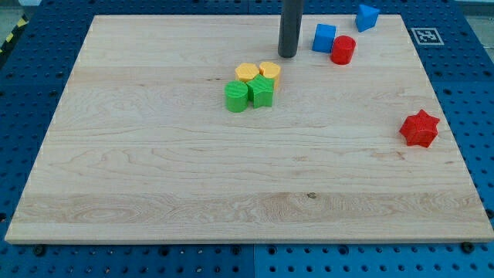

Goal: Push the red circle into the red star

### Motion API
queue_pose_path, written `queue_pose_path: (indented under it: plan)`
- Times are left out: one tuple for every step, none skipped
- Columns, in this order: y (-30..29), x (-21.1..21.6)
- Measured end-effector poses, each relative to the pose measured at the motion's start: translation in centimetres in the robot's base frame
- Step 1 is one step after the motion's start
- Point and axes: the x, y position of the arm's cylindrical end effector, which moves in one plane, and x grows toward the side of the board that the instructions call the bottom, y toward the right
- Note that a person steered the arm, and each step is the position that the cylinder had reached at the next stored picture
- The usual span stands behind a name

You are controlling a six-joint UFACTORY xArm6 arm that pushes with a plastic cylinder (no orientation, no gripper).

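Note:
The red circle sits near the view's top right, touching a blue cube on its upper left. The red star lies alone near the board's right edge, well below and to the right of the circle. My tip stands on the board to the left of the blue cube and the red circle, apart from both, with a gap of about one block width to the cube.
A blue block lies at the top edge, right of the rod. A cluster sits below-left of my tip: two yellow blocks above a green cylinder and a green block. The wooden board lies on a blue perforated table.

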Motion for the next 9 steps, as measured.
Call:
queue_pose_path:
  plan:
    - [4.6, -0.7]
    - [9.1, 0.6]
    - [13.1, 3.7]
    - [15.7, 6.1]
    - [13.2, 2.4]
    - [12.3, -1.7]
    - [15.7, -1.3]
    - [19.6, 4.7]
    - [20.6, 8.8]
